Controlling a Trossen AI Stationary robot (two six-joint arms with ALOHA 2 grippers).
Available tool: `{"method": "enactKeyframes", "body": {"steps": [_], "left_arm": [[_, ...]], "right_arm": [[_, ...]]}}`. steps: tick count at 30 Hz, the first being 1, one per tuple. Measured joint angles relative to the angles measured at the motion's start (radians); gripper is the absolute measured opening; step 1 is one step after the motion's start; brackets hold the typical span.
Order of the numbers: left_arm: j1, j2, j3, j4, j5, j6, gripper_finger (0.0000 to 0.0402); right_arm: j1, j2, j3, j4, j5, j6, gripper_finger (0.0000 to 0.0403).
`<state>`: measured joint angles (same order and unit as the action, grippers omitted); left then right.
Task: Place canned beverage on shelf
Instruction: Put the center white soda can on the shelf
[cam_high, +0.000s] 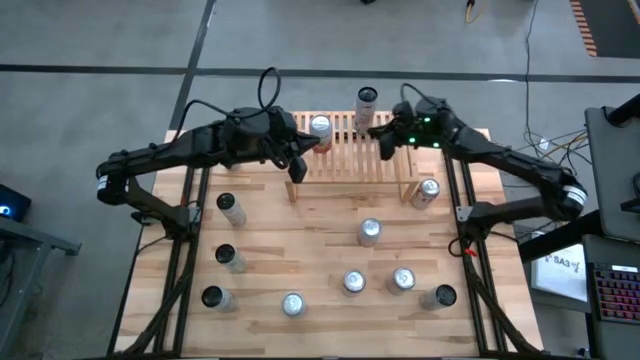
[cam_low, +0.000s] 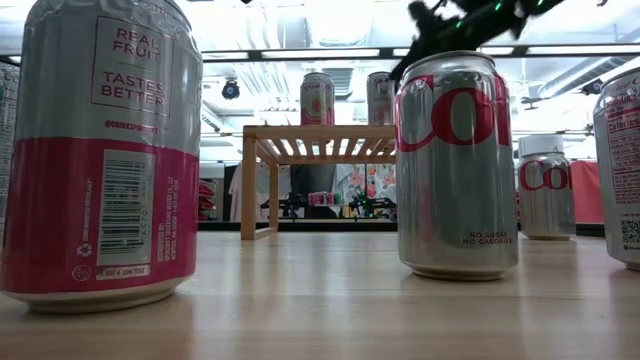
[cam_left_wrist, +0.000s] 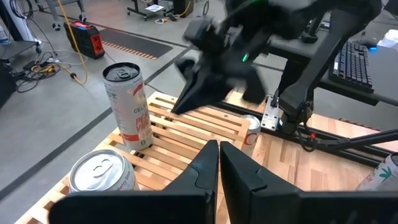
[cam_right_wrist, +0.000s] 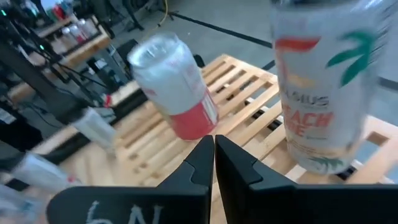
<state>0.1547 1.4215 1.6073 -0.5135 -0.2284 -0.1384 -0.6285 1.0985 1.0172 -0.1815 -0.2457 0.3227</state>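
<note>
Both grippers, left (cam_high: 297, 165) and right (cam_high: 383, 143), hang over the shelf (cam_high: 345, 160) with jaws together and empty, while upright cans (cam_high: 370, 232) on the tabletop (cam_high: 300, 250) stand spread about.

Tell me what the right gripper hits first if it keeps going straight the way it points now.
Probably the red-and-white can standing on the shelf: in the right wrist view it sits just beyond the right gripper, whose fingers are shut and empty. The peach can stands off to one side. Depth is uncertain, so it might pass beside it.
</note>
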Motion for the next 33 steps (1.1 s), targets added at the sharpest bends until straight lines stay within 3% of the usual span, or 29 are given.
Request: {"method": "enactKeyframes", "body": {"steps": [9, 15, 22, 28, 33], "left_arm": [[0.000, 0.051, 0.000, 0.050, 0.002, -0.001, 0.0000], [0.000, 0.077, 0.000, 0.078, 0.010, -0.001, 0.0000], [0.000, 0.079, 0.000, 0.086, 0.010, -0.012, 0.0000], [0.000, 0.079, 0.000, 0.107, 0.010, -0.012, 0.0000], [0.000, 0.079, 0.000, 0.119, 0.010, -0.020, 0.0000]], "right_arm": [[0.002, -0.068, 0.248, -0.381, -0.005, 0.079, 0.0009], [0.005, -0.021, 0.423, -0.659, -0.017, 0.080, 0.0009], [0.004, 0.072, 0.534, -0.965, -0.016, 0.124, 0.0009], [0.003, 0.181, 0.527, -0.925, 0.094, 0.010, 0.0009], [-0.013, 0.310, 0.530, -0.802, 0.108, -0.065, 0.0009]]}}
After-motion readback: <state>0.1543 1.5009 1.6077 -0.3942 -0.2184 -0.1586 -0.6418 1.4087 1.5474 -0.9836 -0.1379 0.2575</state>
